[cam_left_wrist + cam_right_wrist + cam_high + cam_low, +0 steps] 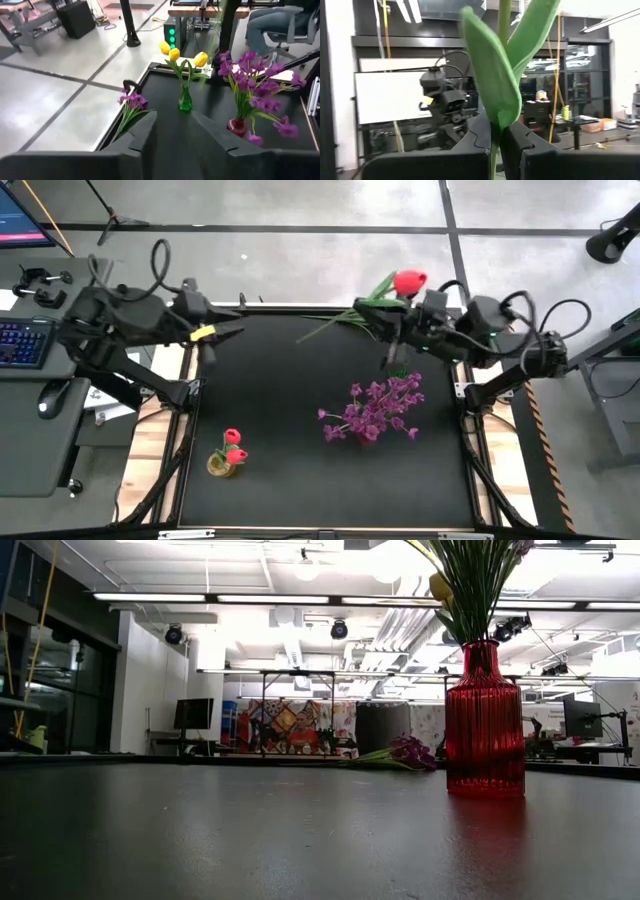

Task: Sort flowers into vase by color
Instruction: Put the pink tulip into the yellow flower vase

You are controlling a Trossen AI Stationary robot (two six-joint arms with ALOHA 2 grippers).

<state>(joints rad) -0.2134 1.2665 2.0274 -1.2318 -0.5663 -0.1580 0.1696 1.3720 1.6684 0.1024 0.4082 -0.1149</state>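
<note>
Right gripper sits over the far right of the bench, fingers clamped on the stem of a red tulip; the right wrist view shows the stem pinched between the two fingers, leaves rising above. The bloom hangs out past the bench's far edge.

Left gripper waits over the far left corner, fingers apart, holding nothing.

The small vase with red tulips stands near the front left; the purple sprays in the red vase stand centre-right, directly between.

Judgement: carry the tulip high, clear of the purple sprays, turn the stem vertical, then lower the stem tip into the small vase's narrow neck before letting go. A tilted stem would likely tip that light vase.
</note>
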